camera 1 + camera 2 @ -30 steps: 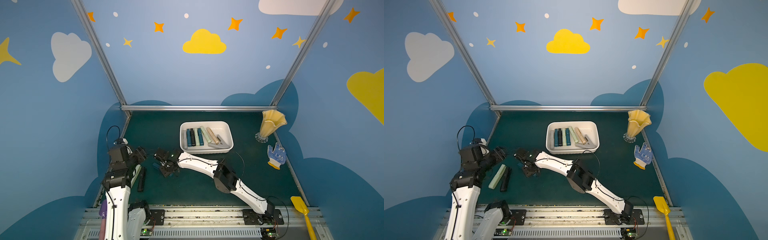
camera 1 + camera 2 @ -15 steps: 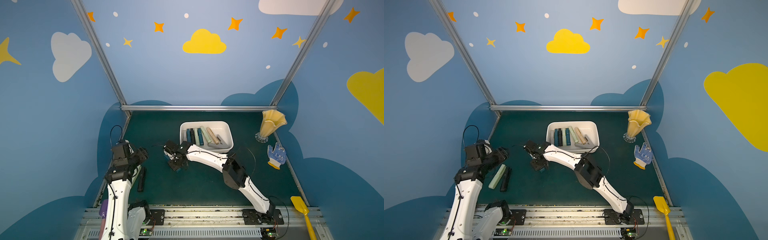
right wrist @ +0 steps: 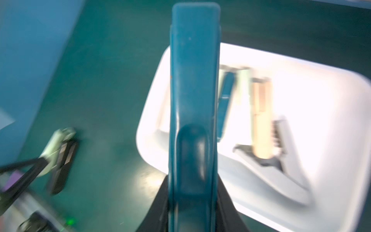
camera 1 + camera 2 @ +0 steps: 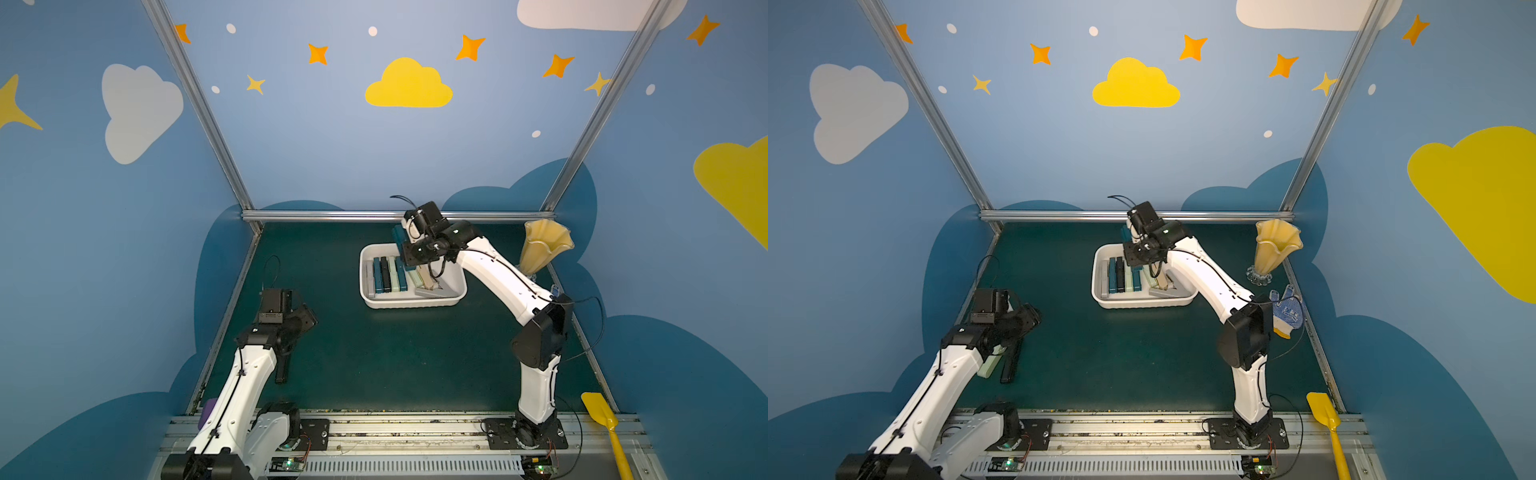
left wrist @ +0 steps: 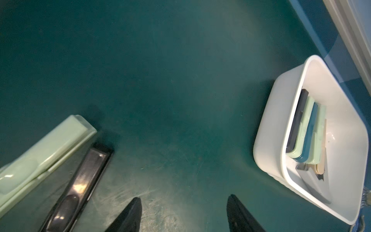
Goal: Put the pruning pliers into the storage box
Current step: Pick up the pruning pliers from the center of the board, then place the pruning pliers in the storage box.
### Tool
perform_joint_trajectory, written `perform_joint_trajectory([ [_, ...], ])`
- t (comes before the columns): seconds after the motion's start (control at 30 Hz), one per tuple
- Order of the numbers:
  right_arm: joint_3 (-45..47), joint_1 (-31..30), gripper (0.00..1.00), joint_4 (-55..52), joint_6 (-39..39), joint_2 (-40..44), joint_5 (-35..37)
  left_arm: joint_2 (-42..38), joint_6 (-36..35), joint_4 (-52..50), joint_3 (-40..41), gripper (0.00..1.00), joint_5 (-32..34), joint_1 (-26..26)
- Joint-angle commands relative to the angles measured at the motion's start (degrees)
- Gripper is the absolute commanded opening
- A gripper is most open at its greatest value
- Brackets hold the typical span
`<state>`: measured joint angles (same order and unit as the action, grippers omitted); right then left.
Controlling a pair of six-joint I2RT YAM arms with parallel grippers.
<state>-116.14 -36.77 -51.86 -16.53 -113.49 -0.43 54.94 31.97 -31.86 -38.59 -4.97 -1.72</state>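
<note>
Blue cloud walls [image 4: 374,158] ring a green mat [image 4: 395,365], where the right claw [image 3: 192,204] squeezes teal pliers [image 3: 193,80] above the white storage box [image 4: 411,304] and the left claw [image 5: 183,213], spread wide, hangs by green pliers [image 5: 44,152] and black pliers [image 5: 80,180].

Green mat [image 4: 374,361], box [image 4: 409,305] set toward the back, green pliers [image 4: 987,366] and black pliers [image 4: 1009,368] laid side by side at left, vase [image 4: 1273,249] and glove [image 4: 1288,312] at right

Bare mat [image 4: 1121,361] stretches between the black pliers [image 4: 1009,365] and the storage box [image 4: 1142,304], flanked by a vase [image 4: 1277,249].
</note>
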Motion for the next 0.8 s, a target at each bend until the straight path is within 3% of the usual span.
perform_joint_trajectory([
  [0.0, 0.45, 3.22, 0.19, -3.70, 5.15, -2.65, 1.98, 0.55, 3.83, 2.03, 1.81, 0.67, 4.97, -1.40],
  [0.5, 6.55, 10.82, 0.17, 2.43, 9.32, -11.06, 4.85, 0.42, 6.93, 0.41, 6.41, 0.68, 3.38, -1.60],
  [0.77, 6.21, 13.97, 0.17, 2.42, 13.90, -13.77, 6.02, 1.02, 5.82, -2.75, 3.71, 0.69, 3.43, -0.82],
])
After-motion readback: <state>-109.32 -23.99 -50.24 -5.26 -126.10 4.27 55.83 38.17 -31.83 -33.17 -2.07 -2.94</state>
